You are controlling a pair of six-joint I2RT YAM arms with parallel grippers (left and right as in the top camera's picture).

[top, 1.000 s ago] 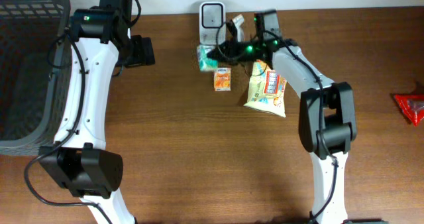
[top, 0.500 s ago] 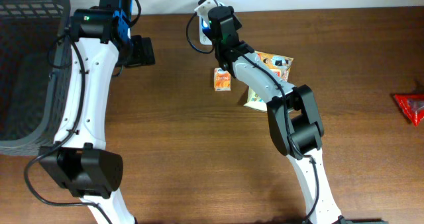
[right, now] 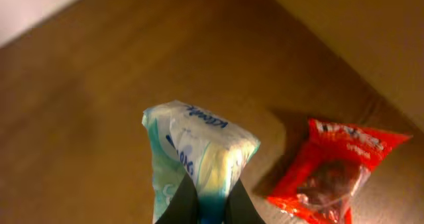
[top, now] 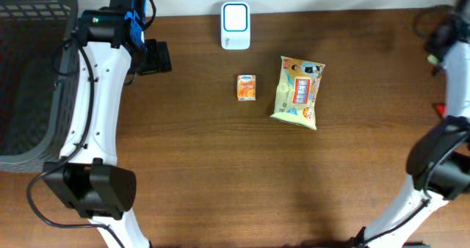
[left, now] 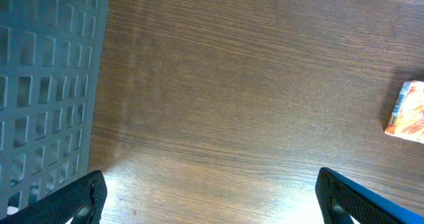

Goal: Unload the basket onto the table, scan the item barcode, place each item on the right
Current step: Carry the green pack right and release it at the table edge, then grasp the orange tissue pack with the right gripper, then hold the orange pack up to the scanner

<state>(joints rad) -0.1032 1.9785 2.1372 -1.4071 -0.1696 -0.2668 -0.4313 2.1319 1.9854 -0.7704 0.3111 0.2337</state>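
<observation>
My right gripper (right: 209, 207) is shut on a white and teal tissue pack (right: 199, 148), which hangs above the table's far right end. No barcode shows on the pack. In the overhead view the right gripper (top: 443, 34) sits at the right edge, far from the white scanner (top: 235, 26) at the back middle. My left gripper (left: 212, 201) stands wide open over bare wood with nothing between its fingers. In the overhead view the left gripper (top: 156, 57) is left of the scanner.
A small orange box (top: 247, 87) and a yellow snack bag (top: 297, 92) lie in front of the scanner. A red packet (right: 331, 171) lies below the held pack. A dark basket (top: 29, 79) fills the left end.
My right arm has swung from the scanner across to the far right, carrying the tissue pack with it. The left arm has not moved.
</observation>
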